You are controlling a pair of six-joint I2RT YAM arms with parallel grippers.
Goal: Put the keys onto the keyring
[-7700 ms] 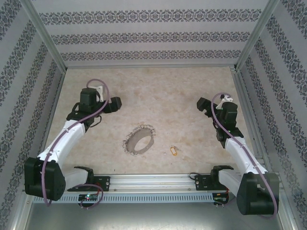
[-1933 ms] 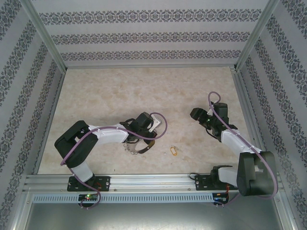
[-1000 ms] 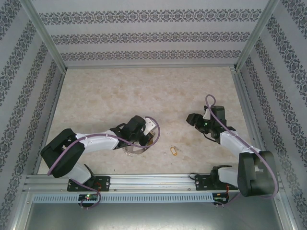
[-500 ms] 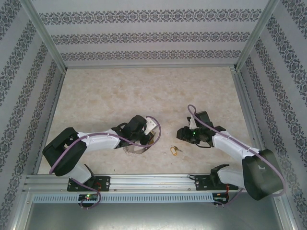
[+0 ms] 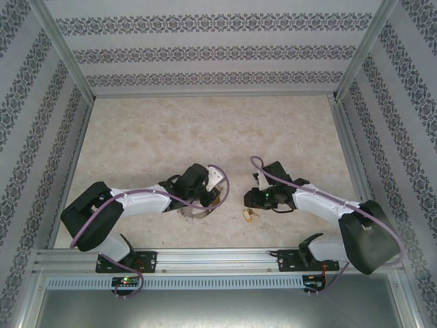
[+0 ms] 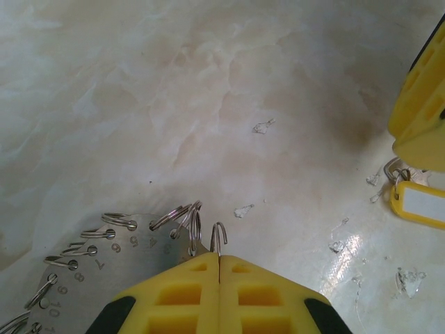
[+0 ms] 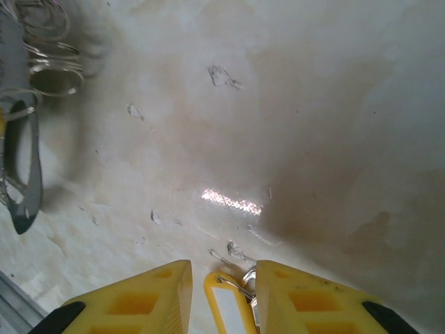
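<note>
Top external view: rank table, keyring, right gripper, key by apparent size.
1. table
2-3. keyring and right gripper: about alike. The hoop is partly hidden under the left gripper, so these two stay unranked.
4. key, clearly smallest.

Soft, even light washes the pale table [image 7: 292,83]; a glare streak glints just beyond the yellow tag [image 7: 227,306], the keyring [image 7: 24,167] left of it blurred.

Yellow keys [image 7: 226,304], grey keyring [image 6: 94,273], marbled beige table [image 5: 205,130]
</note>
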